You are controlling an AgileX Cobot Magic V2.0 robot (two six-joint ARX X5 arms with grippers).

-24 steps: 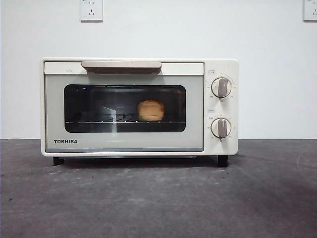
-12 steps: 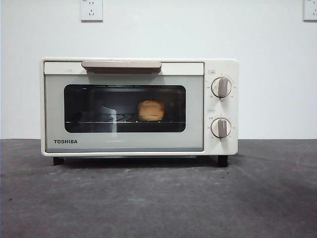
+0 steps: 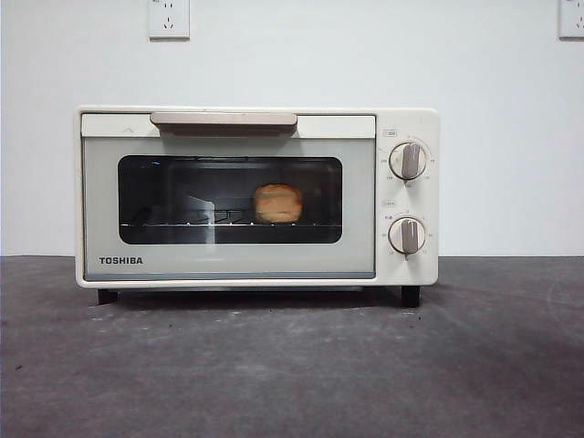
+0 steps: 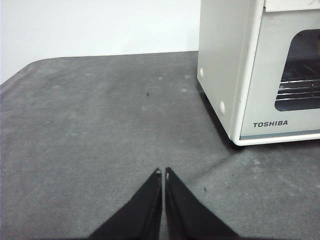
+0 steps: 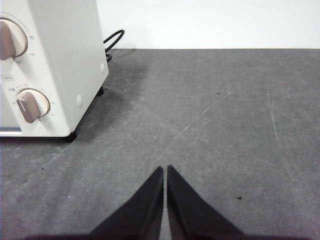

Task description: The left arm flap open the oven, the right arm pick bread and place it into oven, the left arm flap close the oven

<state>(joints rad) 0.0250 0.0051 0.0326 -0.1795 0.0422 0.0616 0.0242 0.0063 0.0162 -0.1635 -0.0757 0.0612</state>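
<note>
The cream-white TOSHIBA oven (image 3: 392, 265) stands in the middle of the dark table with its glass door shut and its beige handle (image 3: 224, 120) at the top. The golden-brown bread (image 3: 277, 203) lies on the rack inside, seen through the window. Neither arm shows in the front view. My left gripper (image 4: 162, 172) is shut and empty above the bare table, off the oven's left side (image 4: 220, 65). My right gripper (image 5: 165, 170) is shut and empty above the table, off the oven's knob side (image 5: 65, 60).
Two round knobs (image 3: 408, 161) sit on the oven's right panel. A black power cord (image 5: 112, 42) curls behind the oven. Wall sockets (image 3: 169, 18) are on the white wall behind. The grey table (image 3: 292, 365) stretches in front and to both sides.
</note>
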